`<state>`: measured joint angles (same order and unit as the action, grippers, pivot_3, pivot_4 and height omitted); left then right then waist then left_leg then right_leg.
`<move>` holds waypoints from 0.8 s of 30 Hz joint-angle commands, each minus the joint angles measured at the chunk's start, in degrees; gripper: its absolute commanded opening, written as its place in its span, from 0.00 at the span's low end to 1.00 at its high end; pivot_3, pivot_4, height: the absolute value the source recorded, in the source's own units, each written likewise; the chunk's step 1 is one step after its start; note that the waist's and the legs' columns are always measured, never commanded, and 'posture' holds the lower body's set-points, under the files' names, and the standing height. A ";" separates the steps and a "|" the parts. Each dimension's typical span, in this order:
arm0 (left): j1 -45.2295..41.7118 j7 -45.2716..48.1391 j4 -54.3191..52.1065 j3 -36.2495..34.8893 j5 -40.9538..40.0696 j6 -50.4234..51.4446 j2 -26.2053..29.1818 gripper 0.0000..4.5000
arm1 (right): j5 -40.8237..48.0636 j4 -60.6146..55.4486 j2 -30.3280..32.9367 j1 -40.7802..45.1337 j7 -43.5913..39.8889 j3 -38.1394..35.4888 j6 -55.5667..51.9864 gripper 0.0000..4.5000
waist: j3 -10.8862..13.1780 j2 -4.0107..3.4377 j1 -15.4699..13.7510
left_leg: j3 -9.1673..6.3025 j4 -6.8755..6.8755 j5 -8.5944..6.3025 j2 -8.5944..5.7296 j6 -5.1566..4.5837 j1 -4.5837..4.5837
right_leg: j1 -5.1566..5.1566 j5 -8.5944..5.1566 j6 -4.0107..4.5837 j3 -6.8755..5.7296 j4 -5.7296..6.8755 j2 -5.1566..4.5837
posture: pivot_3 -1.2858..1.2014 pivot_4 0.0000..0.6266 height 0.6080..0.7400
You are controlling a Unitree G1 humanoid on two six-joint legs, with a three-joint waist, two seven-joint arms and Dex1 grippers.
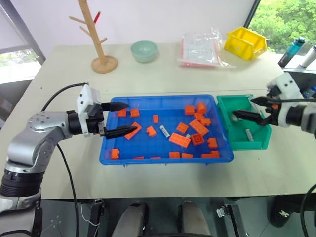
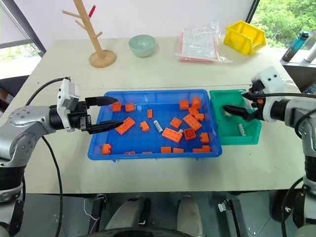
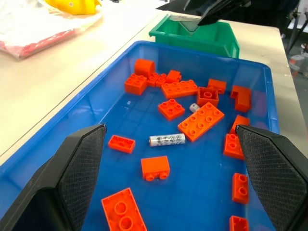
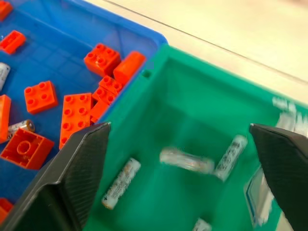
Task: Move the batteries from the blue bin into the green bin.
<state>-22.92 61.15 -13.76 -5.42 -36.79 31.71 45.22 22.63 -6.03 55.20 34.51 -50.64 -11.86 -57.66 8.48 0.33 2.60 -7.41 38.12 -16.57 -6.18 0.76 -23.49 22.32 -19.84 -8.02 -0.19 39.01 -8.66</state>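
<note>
While left tool (image 1: pixel 120 119) gapes over blue bin (image 1: pixel 148 155), right tool (image 1: pixel 253 108) released above green bin (image 1: pixel 256 143)

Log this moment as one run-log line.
right gripper: open over green bin | left gripper: open over blue bin | battery: in blue bin

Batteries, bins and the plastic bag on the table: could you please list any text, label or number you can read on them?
No text can be read.
Battery in the blue bin: dark print, too small to read.
Batteries in the green bin: markings blurred.
Clear label tab: blurred.
Plastic bag: nothing readable.
</note>
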 commanded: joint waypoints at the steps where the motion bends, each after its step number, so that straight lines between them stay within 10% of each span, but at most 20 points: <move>1: -0.28 -0.24 -1.86 -1.73 -0.26 -0.66 0.54 1.00 | 2.81 -2.22 -3.16 8.31 0.12 3.32 -0.18 1.00 | 0.00 0.00 0.15 | 0.01 -0.03 0.00 0.04 0.00 0.00 | 0.01 0.00 0.00 0.00 -0.03 0.03 | 0.52 0.24 0.90; 13: 3.73 -2.93 -6.98 -4.87 -1.63 1.71 1.94 1.00 | -2.34 -6.56 -18.71 6.68 3.86 28.93 3.02 1.00 | -0.02 0.10 -0.67 | -0.42 0.06 0.00 -0.17 0.01 -0.09 | -0.02 0.00 0.01 -0.01 0.08 -0.02 | 0.52 0.24 0.90; 24: 4.73 -4.77 -8.79 -6.21 -2.67 3.45 2.41 1.00 | -7.82 -0.28 -24.10 6.74 4.33 34.76 7.88 1.00 | -0.02 0.10 0.07 | -0.40 0.01 0.01 -0.07 0.02 -0.08 | 0.03 0.00 0.00 -0.02 0.09 0.06 | 0.52 0.24 0.90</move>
<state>-18.14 56.72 -20.76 -9.99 -38.31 35.08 47.02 15.69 -6.20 32.10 40.23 -46.60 22.84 -51.08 8.46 0.43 2.67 -7.80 38.14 -16.55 -6.26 0.78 -23.57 22.35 -19.84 -8.02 -0.21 39.09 -8.60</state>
